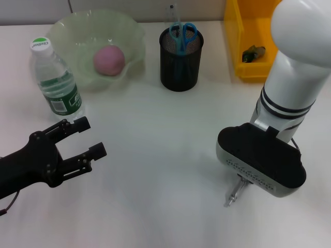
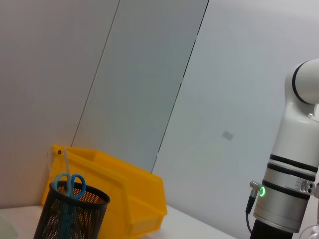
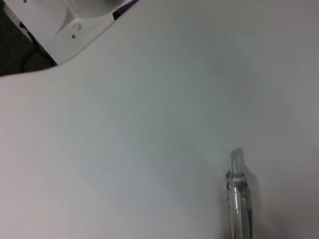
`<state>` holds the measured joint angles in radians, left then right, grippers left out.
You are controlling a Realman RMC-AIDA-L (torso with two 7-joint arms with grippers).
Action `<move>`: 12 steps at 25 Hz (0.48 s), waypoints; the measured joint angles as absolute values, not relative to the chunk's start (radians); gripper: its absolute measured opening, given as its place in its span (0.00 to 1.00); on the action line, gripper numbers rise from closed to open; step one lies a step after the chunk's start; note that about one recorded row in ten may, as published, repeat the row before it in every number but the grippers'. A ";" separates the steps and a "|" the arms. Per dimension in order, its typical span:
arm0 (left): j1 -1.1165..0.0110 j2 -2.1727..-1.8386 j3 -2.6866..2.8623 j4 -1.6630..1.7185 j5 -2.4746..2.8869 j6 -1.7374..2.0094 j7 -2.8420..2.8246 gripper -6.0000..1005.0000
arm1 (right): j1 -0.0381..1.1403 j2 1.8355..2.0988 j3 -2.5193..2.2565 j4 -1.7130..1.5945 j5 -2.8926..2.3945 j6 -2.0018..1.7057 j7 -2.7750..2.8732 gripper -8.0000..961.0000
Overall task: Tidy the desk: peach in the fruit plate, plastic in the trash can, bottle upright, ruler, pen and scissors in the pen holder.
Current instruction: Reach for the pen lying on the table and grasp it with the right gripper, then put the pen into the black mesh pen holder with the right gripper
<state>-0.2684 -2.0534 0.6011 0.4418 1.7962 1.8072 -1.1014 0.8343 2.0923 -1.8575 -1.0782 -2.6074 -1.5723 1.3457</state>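
A pink peach (image 1: 109, 60) lies in the pale green fruit plate (image 1: 77, 31) at the back left. The bottle (image 1: 54, 77) stands upright beside it. The black mesh pen holder (image 1: 180, 64) holds blue-handled scissors (image 1: 183, 35) and a clear ruler (image 1: 171, 13). A crumpled piece of plastic (image 1: 253, 52) lies in the yellow trash can (image 1: 234, 46). A clear pen (image 1: 235, 191) lies on the desk, partly hidden under my right gripper (image 1: 261, 163), and shows in the right wrist view as the pen (image 3: 238, 194). My left gripper (image 1: 92, 137) is open and empty at the front left.
The left wrist view shows the pen holder (image 2: 70, 214), the scissors (image 2: 70, 184), the yellow trash can (image 2: 124, 199) and my white right arm (image 2: 289, 199). The white desk (image 1: 155, 155) stretches between the two arms.
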 joint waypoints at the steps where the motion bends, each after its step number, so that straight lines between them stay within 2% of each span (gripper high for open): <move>1: -0.268 -2.053 0.601 0.442 1.796 1.807 -1.101 0.83 | 0.834 2.092 -1.857 -1.079 -2.607 -1.572 1.346 0.23; 3: -0.268 -2.054 0.595 0.442 1.796 1.812 -1.101 0.83 | 0.833 2.092 -1.852 -1.081 -2.606 -1.572 1.346 0.23; 9: -0.267 -2.054 0.581 0.442 1.796 1.826 -1.101 0.83 | 0.830 2.092 -1.838 -1.101 -2.602 -1.588 1.345 0.13; 12: -0.267 -2.055 0.580 0.442 1.796 1.827 -1.101 0.83 | 0.832 2.091 -1.764 -1.127 -2.591 -1.634 1.344 0.13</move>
<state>-0.2669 -2.0555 0.5797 0.4418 1.7963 1.8270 -1.1014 0.8321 2.0908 -1.7642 -1.1271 -2.5906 -1.6344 1.3440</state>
